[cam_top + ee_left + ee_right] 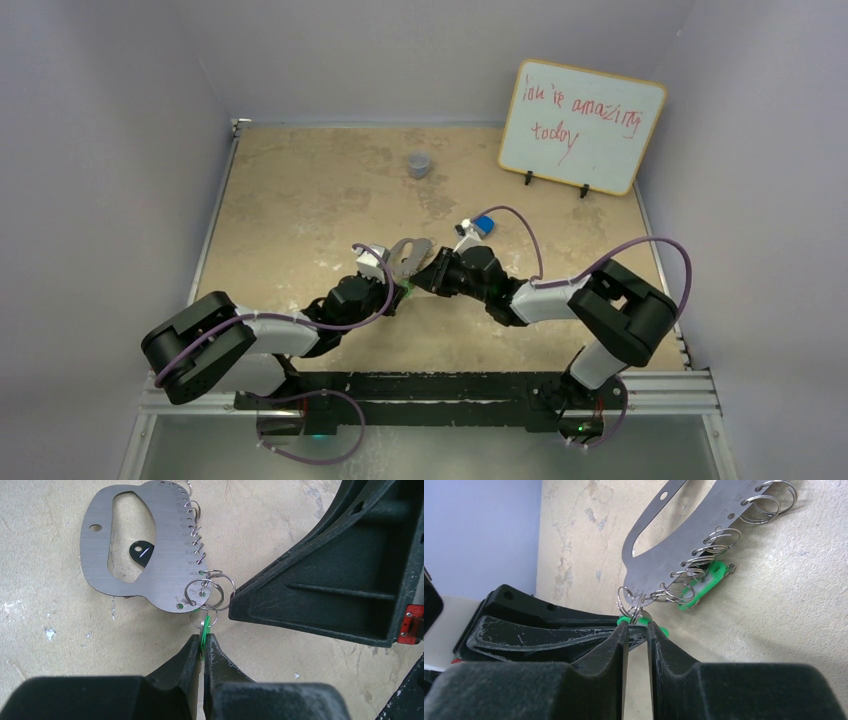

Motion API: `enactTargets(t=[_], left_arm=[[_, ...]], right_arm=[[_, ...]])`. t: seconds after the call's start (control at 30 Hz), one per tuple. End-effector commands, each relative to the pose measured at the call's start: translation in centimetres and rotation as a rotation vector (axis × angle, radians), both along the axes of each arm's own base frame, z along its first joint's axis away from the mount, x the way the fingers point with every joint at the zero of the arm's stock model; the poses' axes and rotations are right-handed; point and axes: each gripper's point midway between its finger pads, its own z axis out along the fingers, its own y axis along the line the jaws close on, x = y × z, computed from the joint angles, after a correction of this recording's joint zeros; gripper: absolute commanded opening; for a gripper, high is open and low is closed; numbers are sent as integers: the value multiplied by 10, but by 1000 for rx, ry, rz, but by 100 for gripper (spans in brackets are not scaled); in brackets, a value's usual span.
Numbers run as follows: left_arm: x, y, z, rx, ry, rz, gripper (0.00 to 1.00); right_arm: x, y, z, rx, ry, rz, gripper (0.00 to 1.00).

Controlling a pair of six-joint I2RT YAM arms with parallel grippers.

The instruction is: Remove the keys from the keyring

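Left wrist: left pincer (202, 641) clamps green key (204, 634); right pincer (637, 625) grip unclear.

The keyring (170, 555) is flat grey metal, brushed and matt; its rings (696, 562) are bright glossy wire. The keys (713, 574) have smooth green plastic heads. The jaws are matt black plastic, grainy and scuffed. The worktop (60, 650) is mottled beige, matt and rough.
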Motion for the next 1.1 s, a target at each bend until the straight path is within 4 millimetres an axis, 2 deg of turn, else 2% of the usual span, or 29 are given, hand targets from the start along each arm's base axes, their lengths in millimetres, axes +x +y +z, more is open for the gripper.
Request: enactTargets(t=[0.0, 0.63, 0.73, 0.9, 1.07], left_arm=[[7, -13, 26, -86, -42, -4, 0], [6, -14, 25, -83, -41, -14, 0], [6, -13, 24, -77, -42, -15, 0], [8, -8, 21, -36, -54, 1, 0], [17, 11, 13, 85, -79, 61, 0]], right_arm=[[8, 2, 4, 20, -30, -39, 24], [24, 23, 22, 47, -134, 4, 29], [26, 25, 19, 33, -130, 9, 23], [15, 21, 9, -9, -74, 41, 0], [8, 13, 14, -82, -63, 98, 0]])
